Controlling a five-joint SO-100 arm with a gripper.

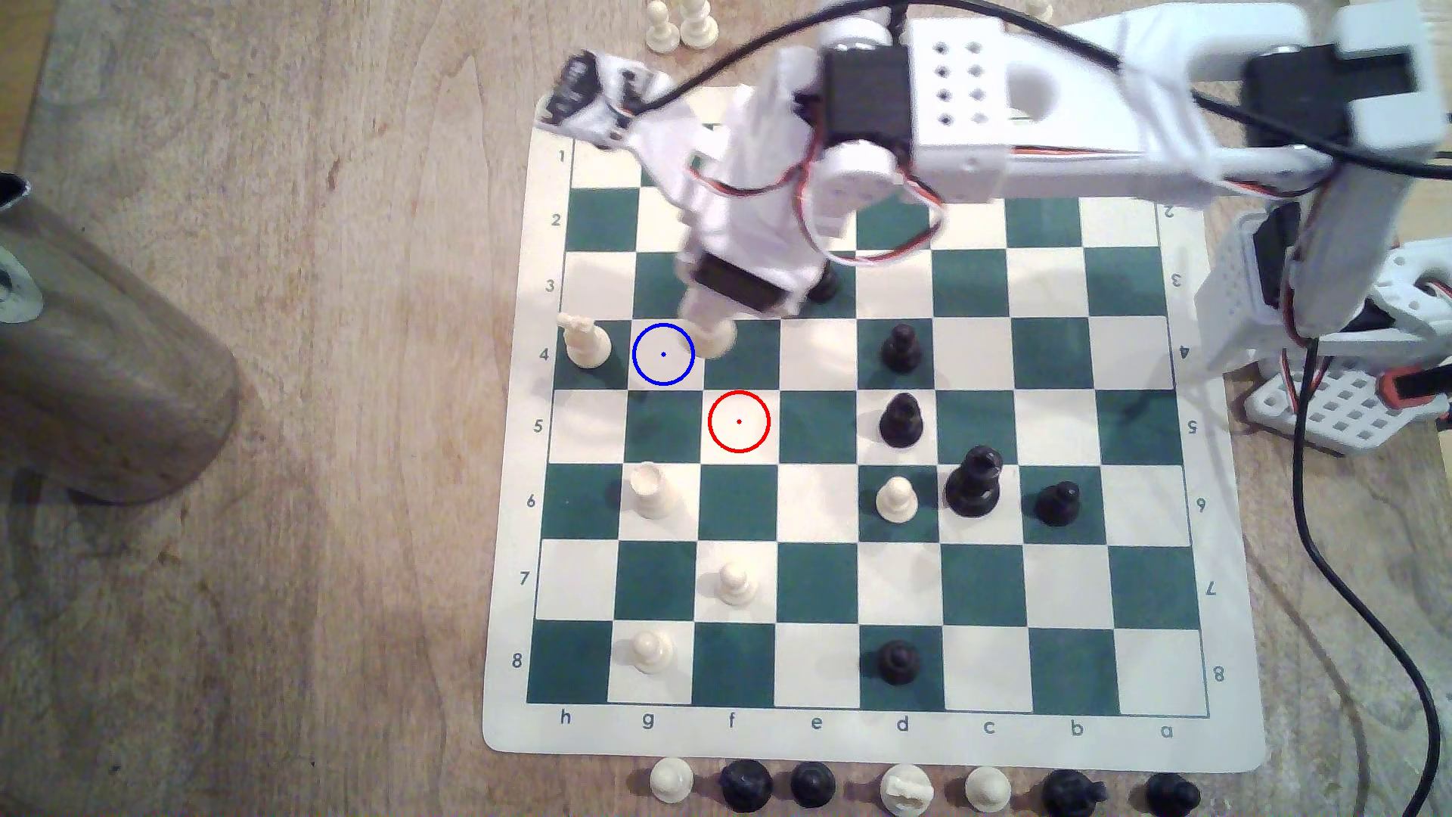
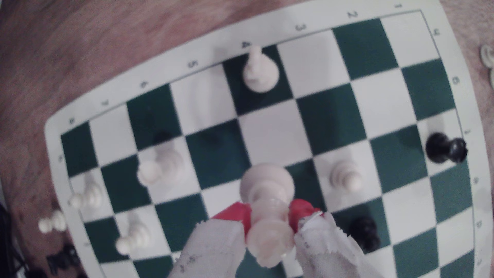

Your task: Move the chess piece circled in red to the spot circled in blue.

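The red-ringed square (image 1: 738,422) is bare, so the pick-up is done: the white king (image 2: 268,213) is off that square and pinched between the gripper (image 2: 270,221) jaws, whose red pads press on either side of its slim body. In the wrist view the piece hangs upright, head toward the camera and round base toward the board.

In the exterior view the king (image 1: 711,334) shows just below the arm's wrist, beside the blue-ringed square (image 1: 663,354) on the side away from the white knight (image 1: 585,343), its base over the green square next to the ring. Whether the base touches the board or hangs above it I cannot tell; the blur there hides it. The ring itself holds nothing.

So the carry looks mostly done but not finished. What is left, as I judge it: a short sideways shift to bring the base over the blue dot, a lowering onto that white square, then opening the jaws and lifting clear. The knight stands on the square next to the target on its far side, so the shift should stop short of it.
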